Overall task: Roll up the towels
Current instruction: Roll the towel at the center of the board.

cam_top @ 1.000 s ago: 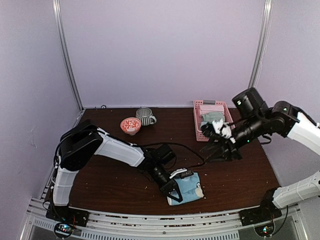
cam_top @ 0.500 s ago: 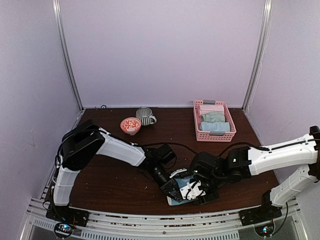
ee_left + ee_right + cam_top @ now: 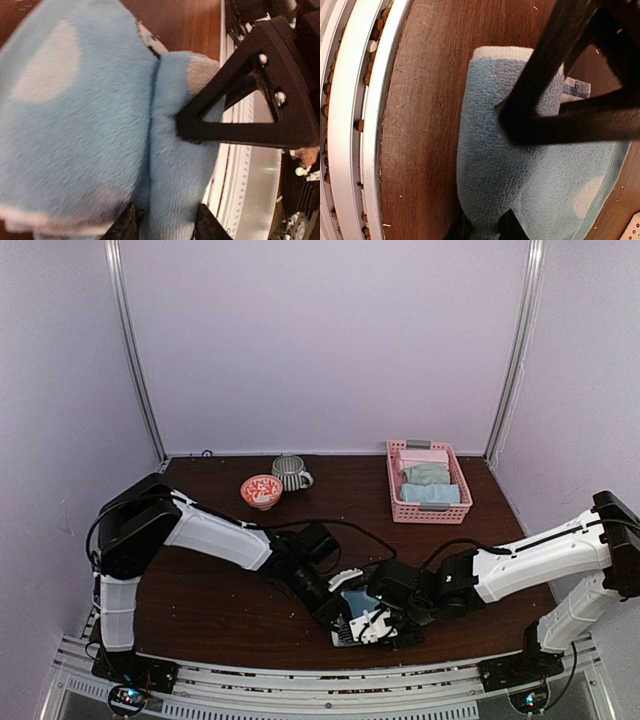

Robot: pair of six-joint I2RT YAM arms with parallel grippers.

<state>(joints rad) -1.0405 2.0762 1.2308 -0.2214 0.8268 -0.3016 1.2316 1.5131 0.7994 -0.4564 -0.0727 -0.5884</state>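
A light blue towel with pale dots (image 3: 356, 603) lies at the table's front edge, mostly covered by both grippers. In the left wrist view the towel (image 3: 85, 125) fills the frame, and my left gripper (image 3: 167, 227) is opening around a thick fold of it. In the right wrist view my right gripper (image 3: 485, 227) is shut on the near edge of the towel (image 3: 540, 180). Seen from above, the left gripper (image 3: 343, 608) and the right gripper (image 3: 368, 626) meet over the towel. Pink (image 3: 424, 455), grey-green (image 3: 427, 473) and light blue (image 3: 432, 493) rolled towels sit in the basket.
The pink lattice basket (image 3: 393, 485) stands at the back right. A red-patterned bowl (image 3: 261, 490) and a grey mug (image 3: 290, 472) stand at the back centre. The metal rail (image 3: 350, 125) runs along the table's front edge, just beside the towel.
My right arm has swung down from the basket to the towel at the front and closed on its edge. My left gripper has stayed on the towel and shifted slightly.
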